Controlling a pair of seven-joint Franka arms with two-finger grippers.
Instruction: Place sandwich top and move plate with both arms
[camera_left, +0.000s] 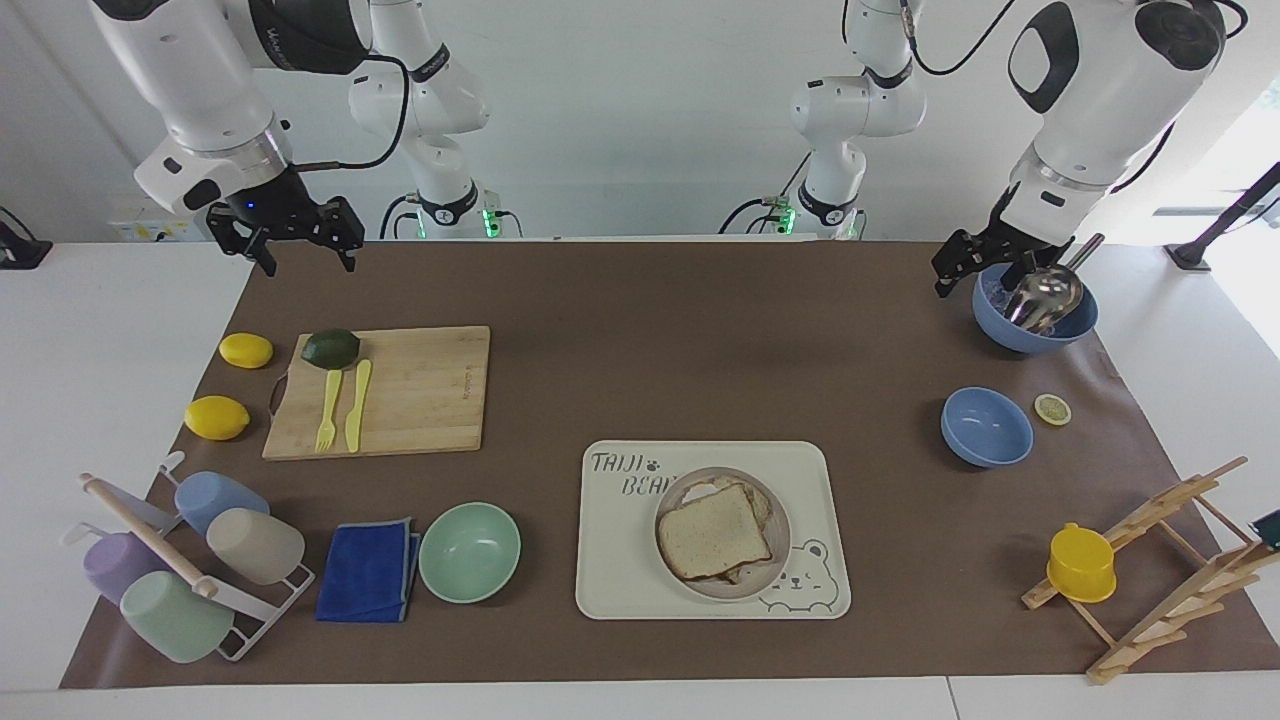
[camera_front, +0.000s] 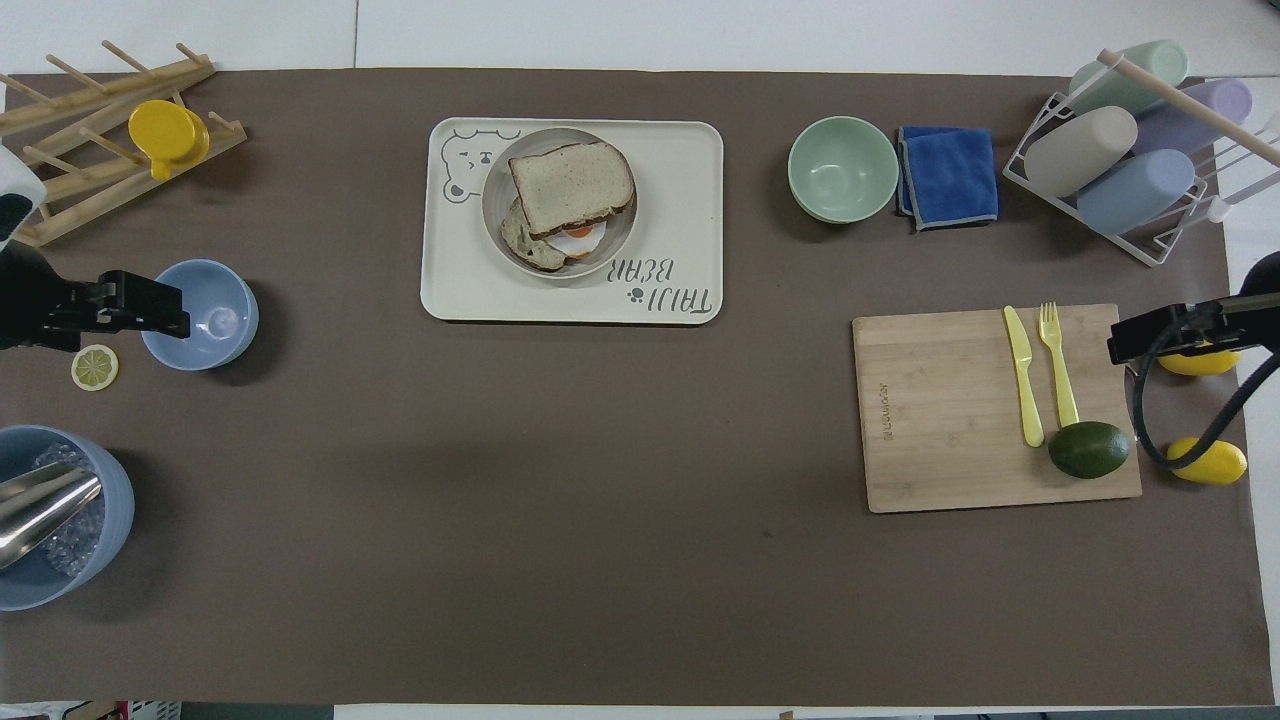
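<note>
The sandwich top (camera_left: 715, 530) lies skewed on the egg-topped toast on the plate (camera_left: 779, 522), which sits on the cream bear tray (camera_left: 620, 570). The overhead view shows the slice (camera_front: 572, 185) covering most of the egg, with the plate's (camera_front: 497, 190) rim bare around it. My left gripper (camera_left: 968, 280) is open and empty, up in the air beside the blue ice bowl (camera_left: 1035, 330). In the overhead view it (camera_front: 150, 305) hangs over the small blue bowl's edge. My right gripper (camera_left: 305, 262) waits open and empty, raised over the mat's corner near the cutting board; it also shows in the overhead view (camera_front: 1125, 345).
A small blue bowl (camera_left: 986, 427) and a lemon slice (camera_left: 1052, 409) lie between the ice bowl and a wooden rack with a yellow cup (camera_left: 1081, 563). A mint bowl (camera_left: 469, 552), a blue cloth (camera_left: 369, 570), a cup rack (camera_left: 185, 565), a cutting board (camera_left: 400, 390) with cutlery, an avocado and two lemons are toward the right arm's end.
</note>
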